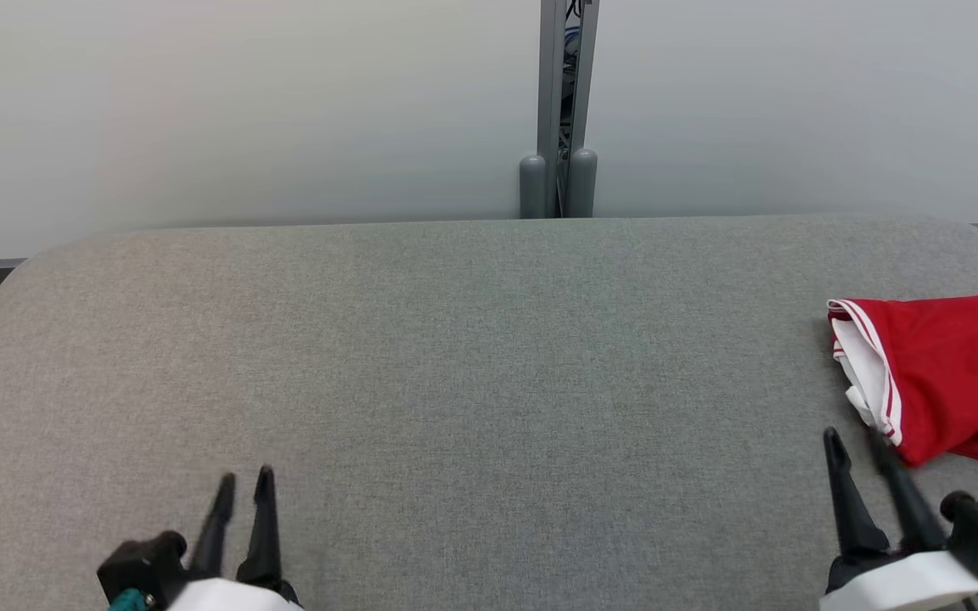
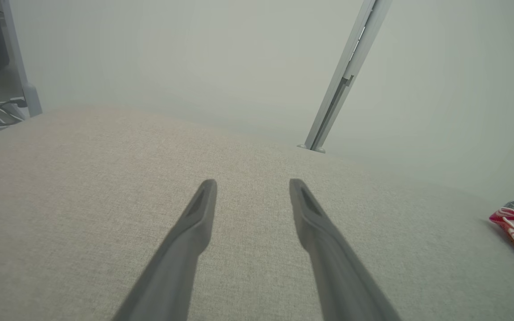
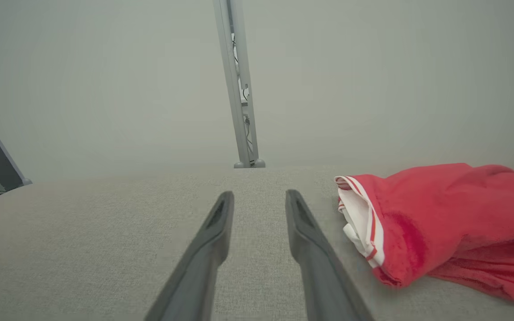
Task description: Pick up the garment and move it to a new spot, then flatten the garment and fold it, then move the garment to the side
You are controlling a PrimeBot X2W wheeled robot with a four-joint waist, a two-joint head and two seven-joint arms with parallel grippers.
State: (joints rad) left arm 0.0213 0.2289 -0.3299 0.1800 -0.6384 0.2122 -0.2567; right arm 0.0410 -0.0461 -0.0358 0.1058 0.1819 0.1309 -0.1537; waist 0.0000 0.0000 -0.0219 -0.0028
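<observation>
Your head view looks forward and down from above the near edge of the grey padded table [image 1: 489, 356], taking in most of its width up to the far wall. Each wrist view sits low and close over the table, facing the far wall along the left gripper [image 2: 252, 182] or the right gripper [image 3: 259, 192]. All three views share the grey post [image 1: 559, 102] and the red garment [image 1: 956, 373] at the right.

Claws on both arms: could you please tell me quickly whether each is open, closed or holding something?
Left claw: open, holding nothing.
Right claw: open, holding nothing, close beside the red garment.
</observation>
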